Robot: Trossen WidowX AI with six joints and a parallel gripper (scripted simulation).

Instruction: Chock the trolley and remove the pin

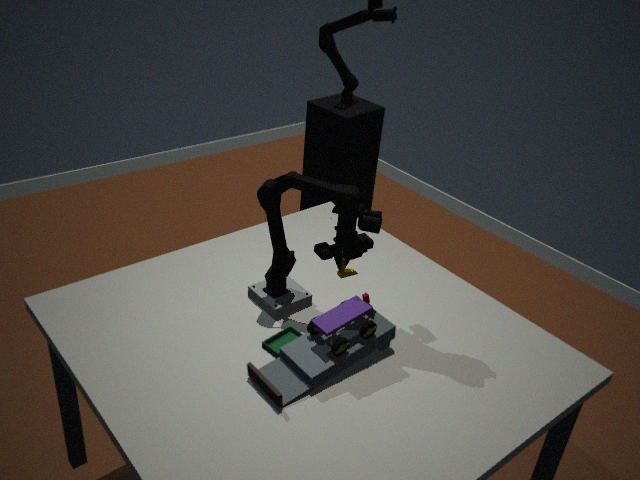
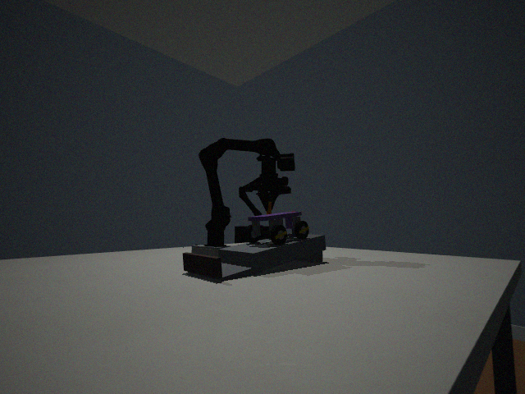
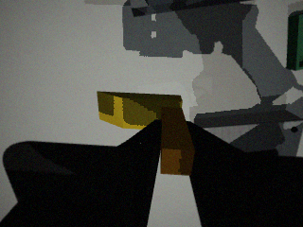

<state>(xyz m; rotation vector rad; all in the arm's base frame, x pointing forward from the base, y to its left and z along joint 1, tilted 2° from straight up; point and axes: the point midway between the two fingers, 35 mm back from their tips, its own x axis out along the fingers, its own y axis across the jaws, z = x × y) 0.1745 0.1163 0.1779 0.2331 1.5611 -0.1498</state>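
My gripper [image 1: 342, 264] [image 3: 171, 127] is shut on the orange handle of the chock. The yellow chock [image 1: 347, 272] [image 3: 137, 110] hangs in the air, beyond the trolley and higher than its deck in the top view; its black base cannot be made out. The purple-decked trolley [image 1: 342, 314] [image 2: 276, 217] stands on the grey ramp [image 1: 309, 356] [image 2: 241, 254]. The red-headed stop pin [image 1: 365, 297] stands at the trolley's uphill end. The green tray [image 1: 281, 341] [image 3: 295, 43] lies beside the ramp, on the arm's side.
A brown end board [image 1: 264, 384] [image 2: 202, 264] crosses the ramp's low end. The arm's grey base plate [image 1: 280, 304] is behind the tray. A second arm stands on a dark pedestal [image 1: 341, 149] beyond the table [image 1: 180, 413].
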